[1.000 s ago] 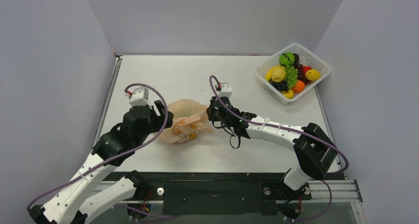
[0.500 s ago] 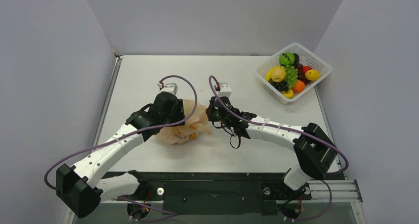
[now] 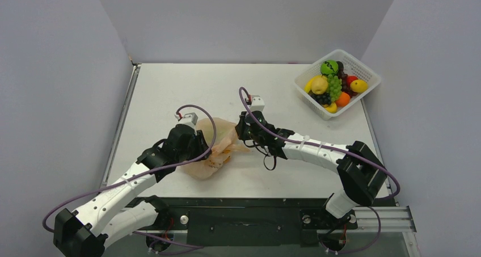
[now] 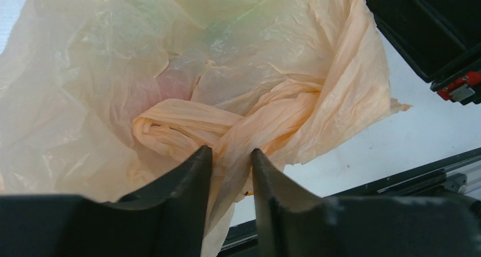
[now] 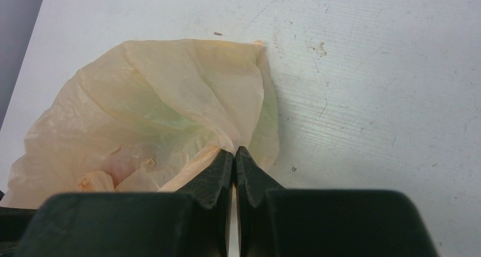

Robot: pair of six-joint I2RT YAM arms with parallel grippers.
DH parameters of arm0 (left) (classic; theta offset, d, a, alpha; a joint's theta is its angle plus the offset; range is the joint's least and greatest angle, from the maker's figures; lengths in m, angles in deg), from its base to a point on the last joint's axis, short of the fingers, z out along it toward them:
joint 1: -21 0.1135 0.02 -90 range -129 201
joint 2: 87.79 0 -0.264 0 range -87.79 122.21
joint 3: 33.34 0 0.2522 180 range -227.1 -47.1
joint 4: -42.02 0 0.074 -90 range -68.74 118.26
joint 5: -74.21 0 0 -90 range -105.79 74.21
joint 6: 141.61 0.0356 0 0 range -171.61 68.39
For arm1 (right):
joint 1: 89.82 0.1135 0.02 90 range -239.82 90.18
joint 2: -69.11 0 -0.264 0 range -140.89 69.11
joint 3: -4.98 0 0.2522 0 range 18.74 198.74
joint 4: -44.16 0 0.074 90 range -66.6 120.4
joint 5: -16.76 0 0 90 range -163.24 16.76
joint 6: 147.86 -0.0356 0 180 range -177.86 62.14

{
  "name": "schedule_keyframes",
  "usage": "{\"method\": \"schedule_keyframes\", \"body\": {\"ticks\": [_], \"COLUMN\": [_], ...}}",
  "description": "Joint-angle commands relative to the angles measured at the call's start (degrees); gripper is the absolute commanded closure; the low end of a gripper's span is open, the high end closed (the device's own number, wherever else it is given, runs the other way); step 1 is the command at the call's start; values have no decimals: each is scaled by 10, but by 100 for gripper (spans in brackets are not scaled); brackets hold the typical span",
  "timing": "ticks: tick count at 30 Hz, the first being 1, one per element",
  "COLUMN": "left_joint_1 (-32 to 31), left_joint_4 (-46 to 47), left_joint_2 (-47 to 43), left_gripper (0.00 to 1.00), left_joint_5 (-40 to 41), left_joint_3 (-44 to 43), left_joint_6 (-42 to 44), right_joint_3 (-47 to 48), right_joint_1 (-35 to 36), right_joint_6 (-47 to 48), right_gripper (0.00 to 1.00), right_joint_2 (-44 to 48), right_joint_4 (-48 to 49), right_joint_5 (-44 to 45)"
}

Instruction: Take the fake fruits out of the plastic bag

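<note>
The left tool [image 4: 230,158] pinches a twisted band of the plastic bag [image 4: 113,70] between its nearly closed fingers. The right tool [image 5: 234,155], fingers pressed together, nips the bag's thin edge on the opposite side. The bag lies crumpled on the surface [image 3: 170,87] between the two arms. The fake fruits [image 4: 170,85] show only as reddish and green tints through the plastic. A white basket [image 3: 354,101] of fruit sits well apart, at the far right corner.

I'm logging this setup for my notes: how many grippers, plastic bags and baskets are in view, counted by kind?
grippers: 2 (left gripper, right gripper)
plastic bag: 1
white basket: 1
total: 4
</note>
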Motion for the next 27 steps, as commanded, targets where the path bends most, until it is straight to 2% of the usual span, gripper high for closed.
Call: {"method": "schedule_keyframes", "body": {"ticks": [1, 2, 5, 7, 14, 21, 23, 26, 27], "left_joint_1": [3, 3, 3, 3, 3, 3, 3, 3, 4], "left_joint_4": [47, 50, 53, 54, 62, 59, 63, 62, 59], "left_joint_2": [-1, -2, -8, -15, -34, -39, -42, -43, -45], "left_gripper": [80, 83, 95, 98, 100, 100, 100, 100, 100], "left_joint_5": [-17, -18, -16, -8, 26, 37, 36, 32, 31], "left_joint_3": [5, 5, 4, 4, -4, -7, -4, 1, 2], "left_joint_6": [-14, -15, -16, -18, -22, -22, -25, -30, -30], "right_joint_3": [33, 44, 56, 60, 65, 65, 74, 85, 84], "right_joint_1": [4, 5, 6, 18, 78, 91, 93, 92, 91], "right_joint_6": [16, 22, 34, 42, 94, 80, 79, 82, 84], "right_gripper": [92, 89, 70, 62, 45, 45, 50, 65, 67], "right_joint_2": [15, 19, 46, 55, 80, 43, 23, 10, 10], "right_joint_4": [-1, -11, -47, -50, -41, -22, -26, -32, -32], "right_joint_5": [4, 18, 33, 27, 44, 18, 15, 19, 24]}}
